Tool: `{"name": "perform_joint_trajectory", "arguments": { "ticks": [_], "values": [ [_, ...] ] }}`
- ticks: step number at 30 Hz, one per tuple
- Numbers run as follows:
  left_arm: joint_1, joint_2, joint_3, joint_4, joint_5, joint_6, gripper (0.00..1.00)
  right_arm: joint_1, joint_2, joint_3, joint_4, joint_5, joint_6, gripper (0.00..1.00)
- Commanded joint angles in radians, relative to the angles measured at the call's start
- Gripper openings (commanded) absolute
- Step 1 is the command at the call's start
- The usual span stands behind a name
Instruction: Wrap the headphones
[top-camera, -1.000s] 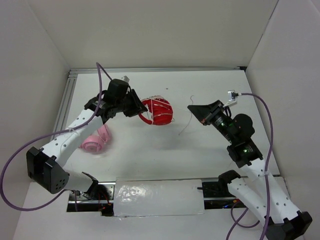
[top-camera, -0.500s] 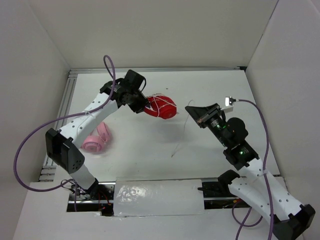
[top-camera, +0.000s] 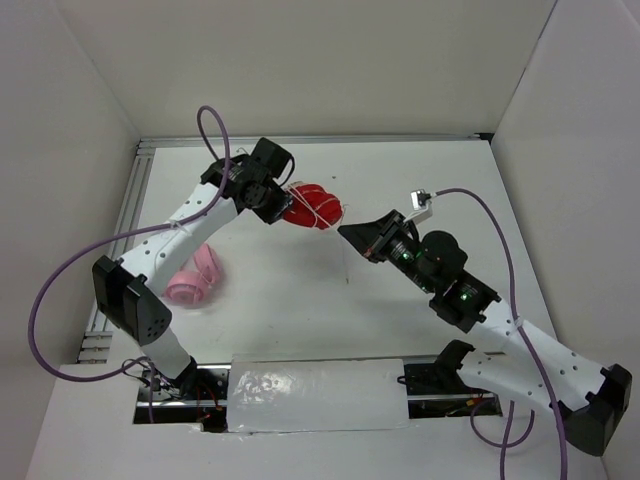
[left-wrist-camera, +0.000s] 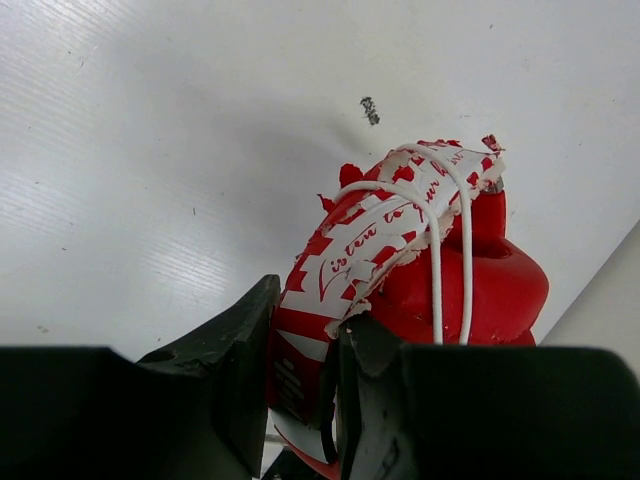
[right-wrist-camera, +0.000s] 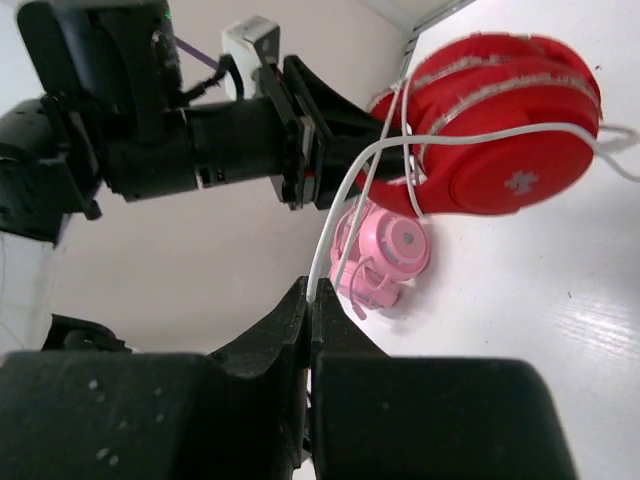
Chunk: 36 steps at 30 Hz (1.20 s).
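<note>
Headphones (top-camera: 312, 207): red, folded; contact with worktop (top-camera: 300, 300) not clear. Left gripper (left-wrist-camera: 300, 380), on their left side, is clamped on the printed headband (left-wrist-camera: 350, 260). White cable (left-wrist-camera: 437, 270) crosses the cups in two turns; its free run leads to the right gripper (right-wrist-camera: 310, 310), just right of them, pinched shut on it. Judged light, rigid shell, soft pads; cable limp and slippery, so hold by band, keep cable taut. Pink headphones (top-camera: 193, 277) well apart, near-left

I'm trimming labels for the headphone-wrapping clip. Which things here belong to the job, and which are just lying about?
Part of the job:
red headphones, clamped in the left gripper
white cable, pinched in the right gripper

Lying about:
pink headphones, on the table beside the left arm
</note>
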<state>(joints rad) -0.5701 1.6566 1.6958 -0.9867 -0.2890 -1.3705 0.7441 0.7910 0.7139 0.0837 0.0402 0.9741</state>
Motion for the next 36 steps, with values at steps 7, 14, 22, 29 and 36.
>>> {"name": "perform_joint_trajectory", "arguments": {
  "ticks": [7, 14, 22, 29, 36],
  "values": [
    [0.049, -0.086, 0.028, 0.141, -0.160, -0.038, 0.00, 0.095, -0.030, -0.152, 0.070, 0.185, 0.256, 0.00],
    [0.030, -0.184, -0.017, 0.215, -0.185, 0.002, 0.00, 0.097, -0.019, -0.189, 0.014, 0.240, 0.406, 0.04],
    [-0.010, -0.356, -0.235, 0.687, 0.098, 0.376, 0.00, 0.074, 0.079, -0.143, 0.018, 0.202, 0.448, 0.10],
    [-0.040, -0.431, -0.315, 0.812, 0.306, 0.458, 0.00, -0.008, 0.163, -0.148, 0.112, 0.089, 0.466, 0.13],
    [-0.050, -0.448, -0.291, 0.803, 0.554, 0.518, 0.00, -0.075, 0.217, -0.192, 0.309, -0.032, 0.462, 0.17]
  ]
}}
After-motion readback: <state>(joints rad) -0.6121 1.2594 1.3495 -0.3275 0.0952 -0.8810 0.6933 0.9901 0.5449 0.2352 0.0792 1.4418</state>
